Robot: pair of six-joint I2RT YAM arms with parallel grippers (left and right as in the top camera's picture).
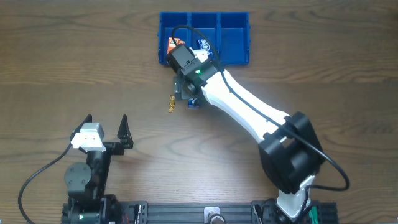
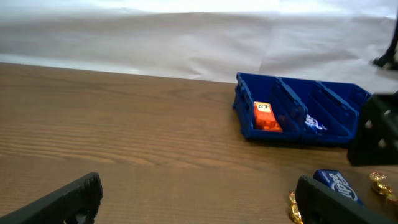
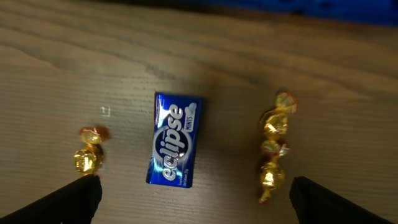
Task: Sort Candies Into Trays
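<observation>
Right gripper (image 3: pixel 196 202): wide open, nothing held, hung straight over the mint pack (image 3: pixel 176 140).
Mint pack: flat on the table (image 1: pixel 74 68), just in front of the blue tray (image 1: pixel 235 45), about centred between the fingers.
Axis: the pack's long side runs roughly square to the line between the fingers, slightly skewed. We judge they'd close across its narrow width, so it's mostly a drop with little or no wrist turn.
Flankers: gold candy (image 3: pixel 88 152) on one side of the pack, a gold cluster (image 3: pixel 272 149) on the other, both inside the open span. We'd watch for them getting swept in.
Right arm: base at bottom right, stretched diagonally across the middle, wrist pointed down near the tray's front wall.
Left gripper (image 1: pixel 106 121): open and empty near its own base, well apart from the candies. We count the right arm as clearly nearer.
Tray: orange candy (image 2: pixel 264 116) in one end compartment, a blue pack (image 2: pixel 313 123) in the middle one. We reckon the mint pack belongs with the latter.
</observation>
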